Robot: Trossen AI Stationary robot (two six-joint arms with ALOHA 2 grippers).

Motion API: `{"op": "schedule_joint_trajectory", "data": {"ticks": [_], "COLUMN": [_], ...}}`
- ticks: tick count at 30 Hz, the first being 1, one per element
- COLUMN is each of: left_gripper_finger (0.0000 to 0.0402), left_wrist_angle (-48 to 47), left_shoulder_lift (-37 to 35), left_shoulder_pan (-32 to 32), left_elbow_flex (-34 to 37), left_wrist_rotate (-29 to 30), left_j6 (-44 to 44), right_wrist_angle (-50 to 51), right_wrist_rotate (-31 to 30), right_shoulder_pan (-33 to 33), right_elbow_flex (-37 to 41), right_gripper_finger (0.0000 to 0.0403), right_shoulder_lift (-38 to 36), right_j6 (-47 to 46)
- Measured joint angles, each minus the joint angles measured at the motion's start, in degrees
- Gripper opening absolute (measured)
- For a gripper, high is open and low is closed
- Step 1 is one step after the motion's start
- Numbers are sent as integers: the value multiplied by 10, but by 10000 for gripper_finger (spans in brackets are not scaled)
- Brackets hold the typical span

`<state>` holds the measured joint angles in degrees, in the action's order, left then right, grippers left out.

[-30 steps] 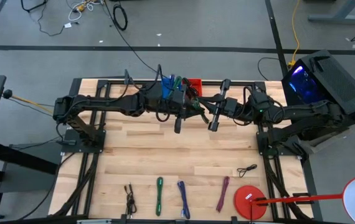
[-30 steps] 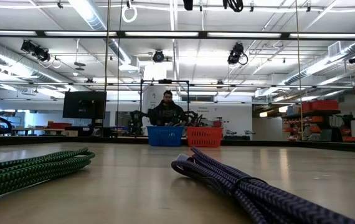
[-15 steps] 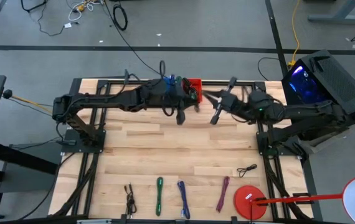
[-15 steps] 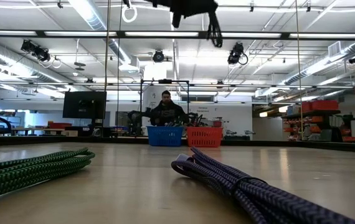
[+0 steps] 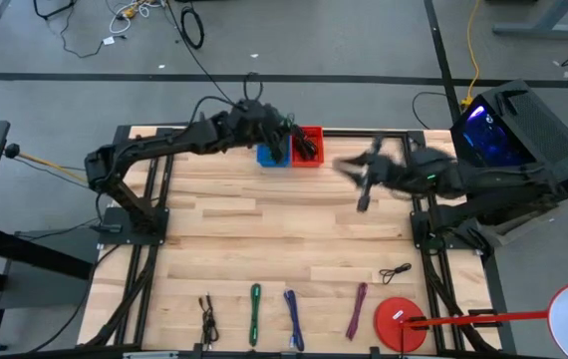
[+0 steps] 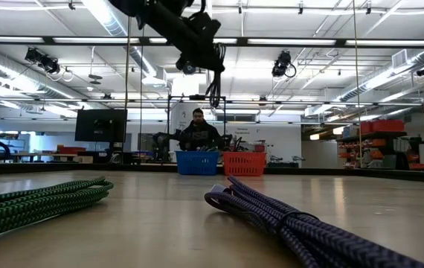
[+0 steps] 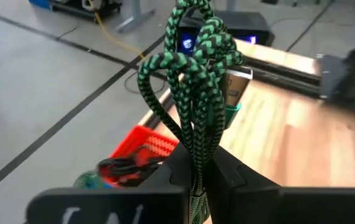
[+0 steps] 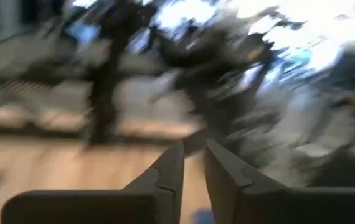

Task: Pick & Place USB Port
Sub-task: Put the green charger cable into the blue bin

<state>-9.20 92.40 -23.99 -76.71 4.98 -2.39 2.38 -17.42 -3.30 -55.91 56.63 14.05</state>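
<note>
My left gripper (image 7: pixel 197 163) is shut on a bundled green braided USB cable (image 7: pixel 193 81) with a silver plug (image 7: pixel 236 84). It hovers over the blue bin (image 5: pixel 267 156) and red bin (image 5: pixel 309 146) at the table's far edge. In the low view a loop of the cable (image 6: pixel 214 83) hangs under my left gripper (image 6: pixel 197 37), high above the table. My right gripper (image 8: pixel 191 167) stands over the table's right half, as the high view (image 5: pixel 364 195) shows. Its fingers are slightly apart with nothing between them. My left gripper pinches several strands of the coiled green cable (image 7: pixel 196 146) between its two fingers. The bundle and its plug stick out past the fingertips. The cable is lifted clear of the table and bins, with a loop (image 6: pixel 214 93) drooping slack below the gripper.
The red bin (image 7: pixel 141 152) holds black cables. Several coiled cables lie along the near edge: black (image 5: pixel 207 319), green (image 5: pixel 255 312), blue (image 5: pixel 293 317), maroon (image 5: pixel 357 311). A small black one (image 5: pixel 396 271) lies near a red disc (image 5: pixel 396 321). A person (image 6: pixel 199 130) sits beyond the far edge.
My left gripper has swung from the table's middle toward the far edge, over the bins, carrying the green cable, and has tipped from about level toward pointing down. My right gripper has drawn back from it toward the table's right edge.
</note>
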Motion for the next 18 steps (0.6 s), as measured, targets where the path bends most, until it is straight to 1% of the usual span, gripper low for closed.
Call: {"op": "schedule_joint_trajectory", "data": {"ticks": [2, 3, 5, 9, 14, 18], "left_gripper_finger": [20, 20, 20, 20, 20, 20], "left_wrist_angle": [-9, -13, -13, -17, -13, -17], "left_shoulder_lift": [1, 1, 2, 11, 39, 68], "left_shoulder_pan": [-12, -18, -30, -49, -64, -75], "left_elbow_flex": [0, 0, 0, 0, 0, 0], "left_wrist_rotate": [-3, 3, 10, 12, 13, 12], "left_j6": [0, 0, 0, -6, -12, -33], "right_wrist_angle": [45, 59, 66, 62, -15, -101], "right_wrist_rotate": [47, 56, 61, 59, 60, 59], "right_shoulder_pan": [-9, -14, -26, -53, -74, -83], "right_elbow_flex": [2, 2, 1, 32, 88, 132], "right_gripper_finger": [71, 75, 82, 90, 91, 91], "right_shoulder_lift": [12, 17, 30, 58, 81, 90], "right_j6": [-25, -38, -53, -83, -115, -121]}}
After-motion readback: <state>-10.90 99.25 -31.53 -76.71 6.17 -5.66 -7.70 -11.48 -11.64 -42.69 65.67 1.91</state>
